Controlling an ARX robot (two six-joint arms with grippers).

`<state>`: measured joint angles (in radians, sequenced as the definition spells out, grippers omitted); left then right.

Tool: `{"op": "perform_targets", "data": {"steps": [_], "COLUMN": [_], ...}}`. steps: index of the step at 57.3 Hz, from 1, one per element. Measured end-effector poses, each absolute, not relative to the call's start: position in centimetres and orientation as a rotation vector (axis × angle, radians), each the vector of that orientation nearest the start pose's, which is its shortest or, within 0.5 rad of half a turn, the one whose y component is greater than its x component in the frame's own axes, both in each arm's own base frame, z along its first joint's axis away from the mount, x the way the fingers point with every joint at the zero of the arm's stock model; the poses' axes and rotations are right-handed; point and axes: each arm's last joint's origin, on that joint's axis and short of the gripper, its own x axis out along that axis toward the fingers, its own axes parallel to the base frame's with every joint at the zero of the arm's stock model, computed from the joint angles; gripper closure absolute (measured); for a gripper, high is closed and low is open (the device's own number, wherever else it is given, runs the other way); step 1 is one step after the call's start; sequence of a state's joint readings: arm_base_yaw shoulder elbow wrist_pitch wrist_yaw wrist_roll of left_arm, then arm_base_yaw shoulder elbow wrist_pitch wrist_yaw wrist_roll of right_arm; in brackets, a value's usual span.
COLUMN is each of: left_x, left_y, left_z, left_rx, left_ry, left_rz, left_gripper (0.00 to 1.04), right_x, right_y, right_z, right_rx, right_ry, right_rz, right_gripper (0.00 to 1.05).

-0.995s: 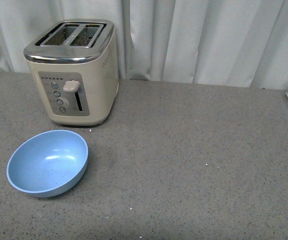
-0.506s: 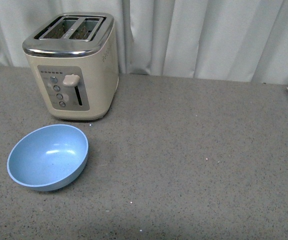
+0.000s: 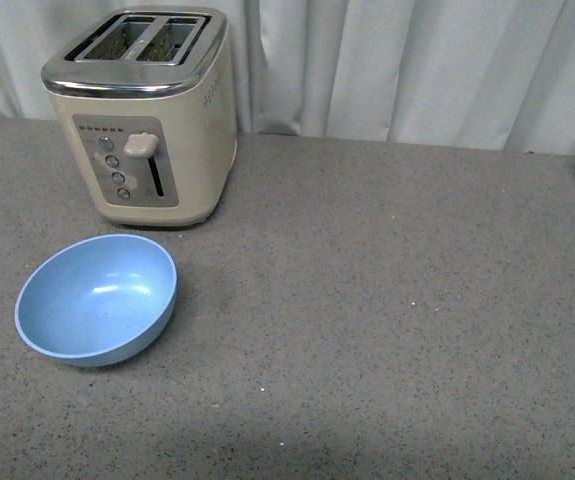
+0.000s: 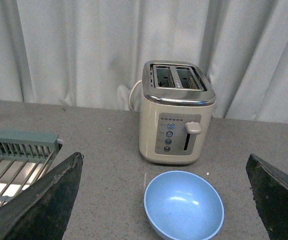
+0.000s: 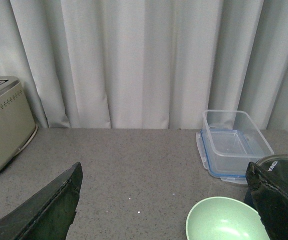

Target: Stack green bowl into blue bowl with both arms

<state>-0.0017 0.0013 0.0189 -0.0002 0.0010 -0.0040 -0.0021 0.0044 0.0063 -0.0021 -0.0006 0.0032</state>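
Note:
The blue bowl (image 3: 97, 298) stands empty on the grey table at the left, just in front of the toaster. It also shows in the left wrist view (image 4: 184, 205), between the wide-apart fingers of my open, empty left gripper (image 4: 169, 200). The green bowl (image 5: 224, 220) shows only in the right wrist view, empty, close to one finger (image 5: 279, 200) of my open, empty right gripper (image 5: 169, 200). Neither arm nor the green bowl shows in the front view.
A cream toaster (image 3: 147, 120) stands at the back left before white curtains. A dish rack (image 4: 13, 160) lies beside the left gripper. A clear lidless box with a blue rim (image 5: 234, 145) and a dark round lid (image 5: 284, 167) stand behind the green bowl.
In the front view the toaster and blue bowl have slid upward in the picture, so the camera has tilted or shifted. Nothing on the table has moved.

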Motion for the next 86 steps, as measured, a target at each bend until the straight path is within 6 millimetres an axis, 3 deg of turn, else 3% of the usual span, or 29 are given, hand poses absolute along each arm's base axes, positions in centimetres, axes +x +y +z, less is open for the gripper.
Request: {"op": "perform_targets", "data": {"steps": [66, 75, 86], "left_x": [9.7, 10.3, 12.4], "left_y": [0.0, -0.5, -1.5], "left_z": [17.0, 15.9, 15.1], "left_rx": [-0.004, -0.317, -0.576], "left_ry": [-0.017, 0.468, 0.519], "left_rz": [-0.003, 0.152, 0.202], "left_gripper": [0.06, 0.06, 0.06], "right_x": [9.8, 9.8, 9.8], "right_y": [0.0, 0.0, 0.0], "right_z": [16.5, 16.5, 16.5], "right_rx": [0.003, 0.003, 0.003], "right_ry": [0.000, 0.000, 0.000], "right_rz": [-0.002, -0.001, -0.002], "right_gripper": [0.09, 0.09, 0.09]}}
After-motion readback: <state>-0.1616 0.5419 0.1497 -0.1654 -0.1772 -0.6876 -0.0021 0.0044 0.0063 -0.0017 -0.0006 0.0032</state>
